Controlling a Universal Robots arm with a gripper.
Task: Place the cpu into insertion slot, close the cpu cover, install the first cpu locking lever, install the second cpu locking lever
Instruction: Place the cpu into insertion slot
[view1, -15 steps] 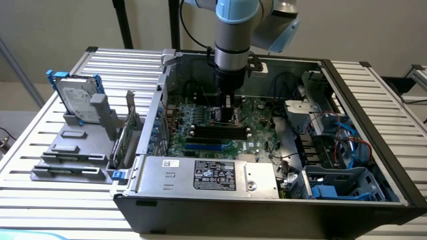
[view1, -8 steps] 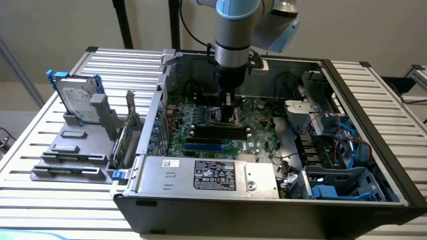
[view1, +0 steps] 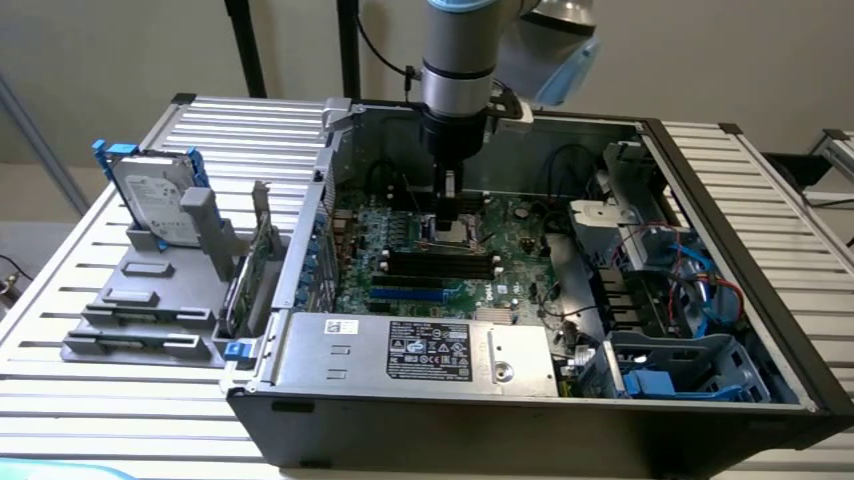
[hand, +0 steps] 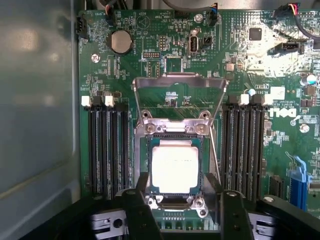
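Table (view1: 120, 395): pale metal top, ribbed slats running side to side across whole surface. Open computer case (view1: 534, 435) lies on its side on slats, from middle toward exterior view's right, black walls, interior facing up. Grey plastic rack (view1: 140, 310) lies on slats at exterior view's left, just beside case (hard drive (view1: 150, 195) stands upright in it).
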